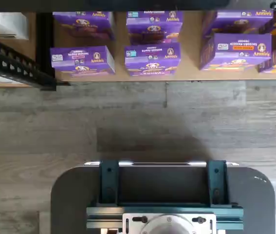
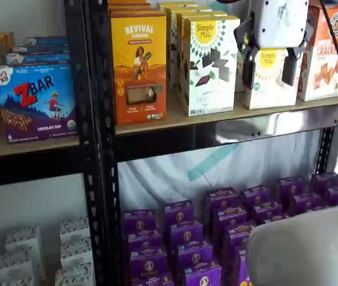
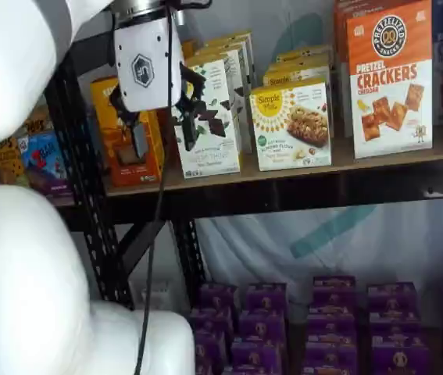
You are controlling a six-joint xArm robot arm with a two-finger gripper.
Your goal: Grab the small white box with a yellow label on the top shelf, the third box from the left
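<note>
The small white box (image 2: pixel 270 98) with a round yellow logo stands on the top shelf (image 2: pixel 174 122), between a taller white carton and an orange-topped cracker carton. It also shows in a shelf view (image 3: pixel 291 125) on the same board (image 3: pixel 377 160). My gripper (image 2: pixel 269 82) hangs in front of the shelf, apart from the boxes, with a plain gap between its black fingers (image 2: pixel 247 70). In a shelf view it lines up with the small box; in a shelf view my gripper (image 3: pixel 162 133) shows left of it. The wrist view shows my gripper, but not the small box.
The taller white carton with dark shapes (image 2: pixel 210 65) and a yellow box (image 2: pixel 139 65) stand left of the small box, the cracker carton (image 2: pixel 325 56) right. Purple boxes (image 2: pixel 216 226) fill the lower shelf (image 1: pixel 191 53). A black rack upright (image 2: pixel 97 149) and a cable (image 2: pixel 337 53) are near.
</note>
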